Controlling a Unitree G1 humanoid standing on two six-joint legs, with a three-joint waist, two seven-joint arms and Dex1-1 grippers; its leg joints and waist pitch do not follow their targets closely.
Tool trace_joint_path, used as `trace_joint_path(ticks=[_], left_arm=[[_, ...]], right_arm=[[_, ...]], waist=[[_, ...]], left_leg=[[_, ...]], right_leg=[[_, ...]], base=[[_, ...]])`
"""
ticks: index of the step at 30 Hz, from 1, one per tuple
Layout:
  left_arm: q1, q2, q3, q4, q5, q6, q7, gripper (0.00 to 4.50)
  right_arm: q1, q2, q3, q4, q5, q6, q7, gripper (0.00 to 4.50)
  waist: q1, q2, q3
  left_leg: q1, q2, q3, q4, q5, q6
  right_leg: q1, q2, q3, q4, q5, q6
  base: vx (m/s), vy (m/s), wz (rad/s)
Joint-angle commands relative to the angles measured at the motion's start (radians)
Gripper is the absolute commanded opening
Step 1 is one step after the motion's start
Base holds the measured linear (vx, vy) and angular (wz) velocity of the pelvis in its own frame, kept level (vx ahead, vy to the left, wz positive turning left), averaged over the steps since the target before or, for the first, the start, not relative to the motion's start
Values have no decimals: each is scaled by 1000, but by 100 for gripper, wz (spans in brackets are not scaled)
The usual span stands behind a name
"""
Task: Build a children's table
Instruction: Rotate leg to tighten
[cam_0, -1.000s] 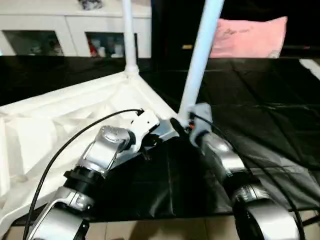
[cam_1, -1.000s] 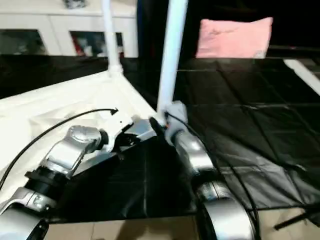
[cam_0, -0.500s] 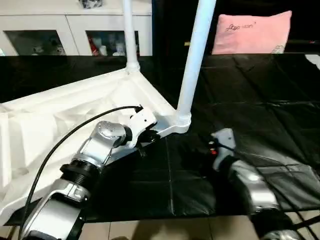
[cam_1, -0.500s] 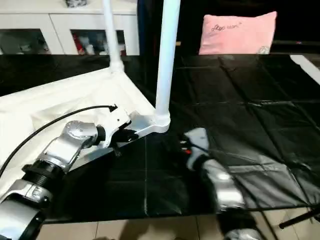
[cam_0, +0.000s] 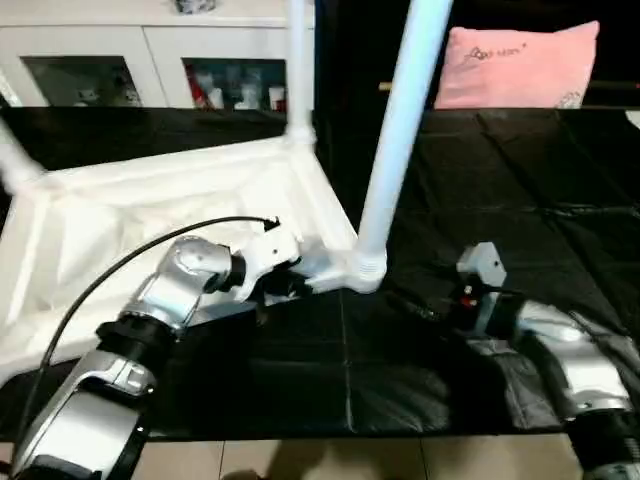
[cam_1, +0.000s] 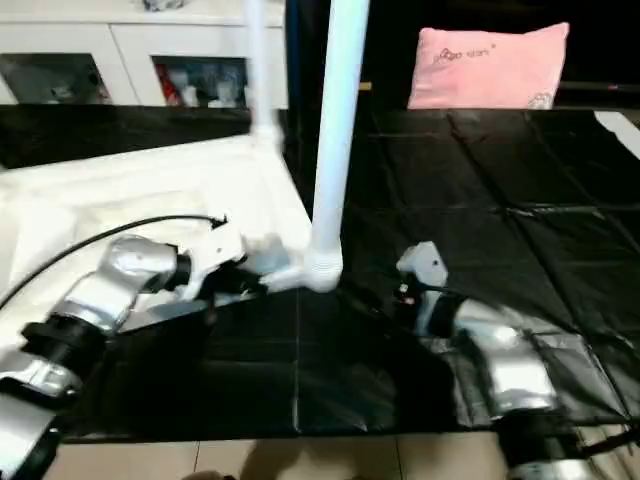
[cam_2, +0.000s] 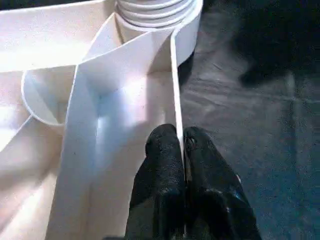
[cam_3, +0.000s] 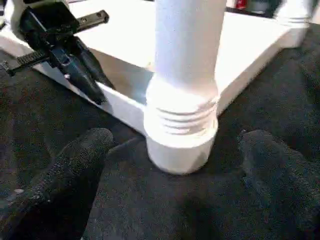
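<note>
While the children's table (cam_0: 150, 200) lay upside down on the black sheet (cam_0: 520, 190), its ribbed white underside faced up and its legs stood straight up from the round corner sockets. The near leg (cam_0: 398, 140) rose from the near corner socket (cam_3: 181, 131), the corner closest to the robot's two arms. A far leg (cam_0: 298, 65) stood at the far corner, and another leg (cam_0: 15, 160) showed at the left edge.

The left gripper (cam_2: 182, 150) was pinched shut on the thin rim (cam_2: 175, 75) of the table, with one black finger on each side of the rim wall. It held the rim just beside the near corner socket. The silver left forearm (cam_0: 170, 300) reached in from the lower left, and a black cable (cam_0: 120, 270) curved over it.

The right gripper (cam_3: 175, 165) stood wide open and held nothing. Its two black fingers (cam_3: 75, 165) were spread far apart above the sheet, one at each side of the near corner socket, but apart from it. In the head views the right gripper hovered above the sheet to the right of the near leg, near it but not touching.

Farther back, a pink pillow (cam_0: 520, 65) lay beyond the black sheet, and a white cabinet (cam_0: 150, 60) with glass doors stood behind the table.
</note>
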Motion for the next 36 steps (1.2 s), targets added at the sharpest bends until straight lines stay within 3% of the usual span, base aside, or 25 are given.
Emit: trace_joint_path(ticks=[1, 7, 21, 28, 36], left_arm=[[5, 19, -61, 3, 12, -61, -93, 0], [5, 52, -93, -8, 16, -120, -200, 0], [1, 51, -116, -17, 24, -155, -260, 0], [3, 55, -120, -21, 27, -158, -271, 0], [-1, 60, -121, -13, 31, -162, -277, 0]], right_arm=[[-25, -37, 30, -26, -7, 8, 57, 447], [-81, -67, 71, 3, -44, -3, 123, 447], [-136, -31, 135, 86, -62, -11, 208, 447], [-171, 1, 144, 145, -59, -14, 231, 366], [-176, 2, 149, 162, -47, 6, 282, 309]], waist=[[3, -8, -64], [8, -7, -65], [19, -3, -70], [23, -4, -69], [24, -2, -72]], left_leg=[[0, 45, -7, -49, -74, 103], [0, 46, -6, -46, -69, 96], [1, 47, -7, -41, -64, 90], [1, 46, -6, -42, -86, 72], [0, 46, -7, -39, -70, 80]], right_leg=[[57, -85, 53, -59, 26, -249], [56, -86, 52, -53, 33, -246], [55, -85, 50, -45, 60, -263], [57, -86, 51, -46, 33, -262], [57, -85, 50, -41, 64, -267]], base=[[0, 0, 0], [0, 0, 0], [0, 0, 0], [0, 0, 0], [0, 0, 0]])
